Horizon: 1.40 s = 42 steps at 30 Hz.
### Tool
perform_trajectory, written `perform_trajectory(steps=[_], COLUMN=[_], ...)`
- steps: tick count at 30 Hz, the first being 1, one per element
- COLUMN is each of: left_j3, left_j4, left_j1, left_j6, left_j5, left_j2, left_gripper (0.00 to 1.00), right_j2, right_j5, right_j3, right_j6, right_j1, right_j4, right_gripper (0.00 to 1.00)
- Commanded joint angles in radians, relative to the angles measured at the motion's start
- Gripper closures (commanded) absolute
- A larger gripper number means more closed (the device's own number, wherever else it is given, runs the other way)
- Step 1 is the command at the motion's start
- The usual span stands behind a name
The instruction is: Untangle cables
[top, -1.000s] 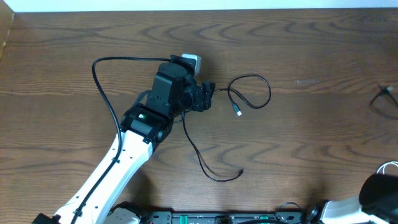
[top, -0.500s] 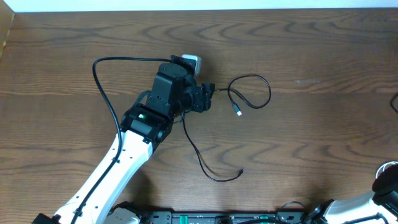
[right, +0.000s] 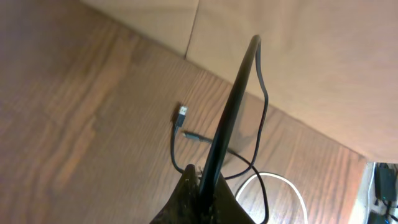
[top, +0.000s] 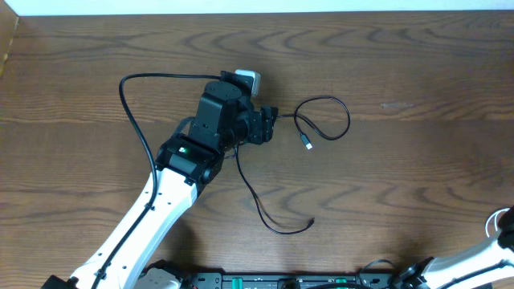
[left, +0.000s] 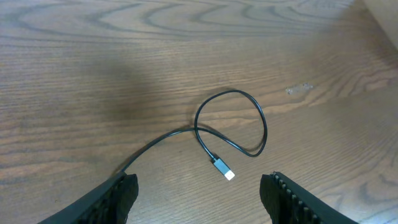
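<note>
A thin black cable lies in a loop right of my left gripper; its silver plug points toward the table front. In the left wrist view the loop and plug lie just ahead of the open gripper, with nothing between the fingers. A black tail runs from under the left arm to a small end. My right gripper is shut on a black cable that rises steeply from its jaws. Below it lie another black cable with a plug and a white cable.
The left arm crosses the table from the front left, its thicker black wire arching at the left. A sliver of the right arm shows at the front right corner. A pale wall borders the table beyond the right gripper.
The right arm has slid further out of the overhead view at the front right. The black cable end at the right edge has left the view. The left arm has not moved.
</note>
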Motion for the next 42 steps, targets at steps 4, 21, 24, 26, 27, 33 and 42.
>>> perform_trajectory(steps=[4,21,24,26,27,33,42], left_j3=[0.002,0.002,0.002,0.002,0.002,0.002,0.002], left_j4=[0.004,-0.009,-0.024,-0.031,-0.029,-0.016,-0.129], left_j1=[0.005,0.005,0.005,0.005,0.005,0.005,0.006], left_j6=[0.020,0.016,0.018,0.018,0.026,0.105,0.104], left_j5=[0.005,0.005,0.004,-0.004,-0.004,-0.065,-0.102], left_j2=[-0.003,-0.003,-0.003,-0.003,-0.003,-0.003,-0.003], left_gripper=[0.32,0.31,0.31,0.31,0.30,0.18,0.16], right_j2=[0.112,0.163,0.147,0.133,0.128,0.125,0.125], right_j5=[-0.034,-0.173,-0.233,-0.301,-0.343,-0.744,-0.669], right_j3=[0.015,0.016,0.016,0.016,0.016,0.011,0.011], right_j6=[-0.024,-0.067,-0.068,-0.068,-0.072,-0.303,-0.303], right_j1=[0.018,0.029,0.034,0.045,0.052,0.162,0.373], right_j4=[-0.003,-0.022,-0.027,-0.035,-0.040,-0.132,-0.196], right_gripper=[0.99,0.01,0.01,0.01,0.01,0.01,0.01])
